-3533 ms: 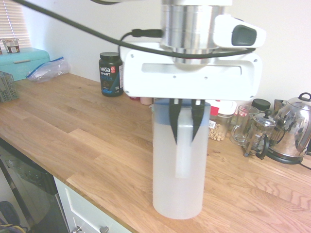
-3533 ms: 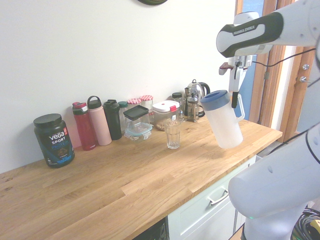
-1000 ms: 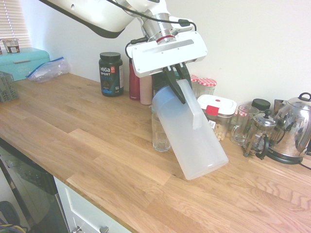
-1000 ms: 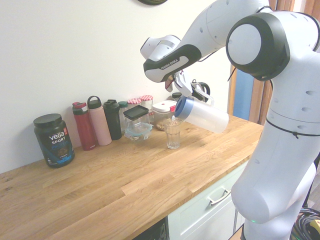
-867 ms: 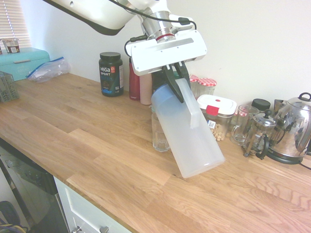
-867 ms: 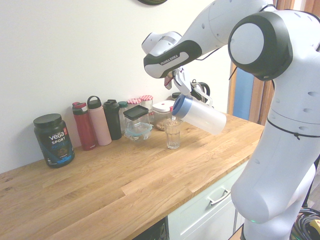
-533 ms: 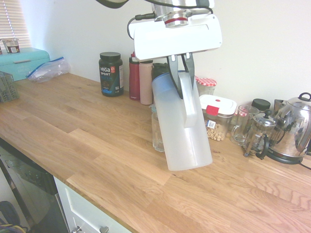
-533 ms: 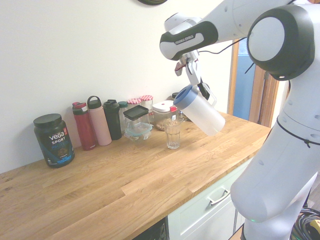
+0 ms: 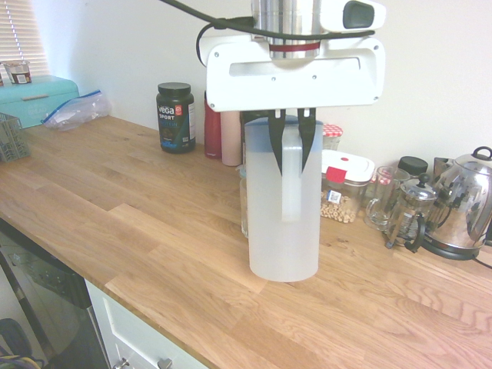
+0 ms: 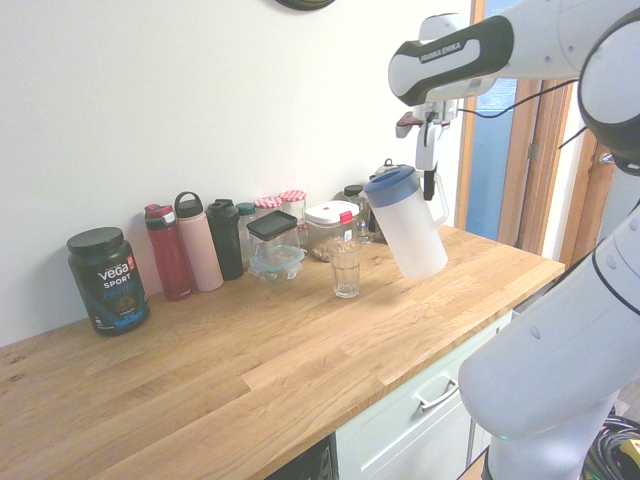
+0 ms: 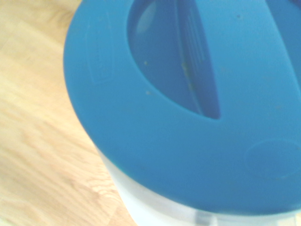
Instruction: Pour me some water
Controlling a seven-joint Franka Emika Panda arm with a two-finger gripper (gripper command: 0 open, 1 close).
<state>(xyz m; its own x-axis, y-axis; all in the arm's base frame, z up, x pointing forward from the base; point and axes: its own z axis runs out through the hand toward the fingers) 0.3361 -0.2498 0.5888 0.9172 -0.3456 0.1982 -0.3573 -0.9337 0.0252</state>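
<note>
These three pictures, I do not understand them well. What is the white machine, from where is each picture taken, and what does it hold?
The white machine is a robot arm ending in a gripper with two fingers. Two pictures come from cameras standing in the kitchen, looking at the arm from different angles. The third, mostly blue, comes from a camera on the arm's wrist, looking down on the jug's lid. The gripper is shut on the handle of a frosted jug, holding it in the air above a wooden counter, nearly upright. On the counter stands a drinking glass. Along the wall stand bottles, jars, a black tub, a French press and a steel kettle.
</note>
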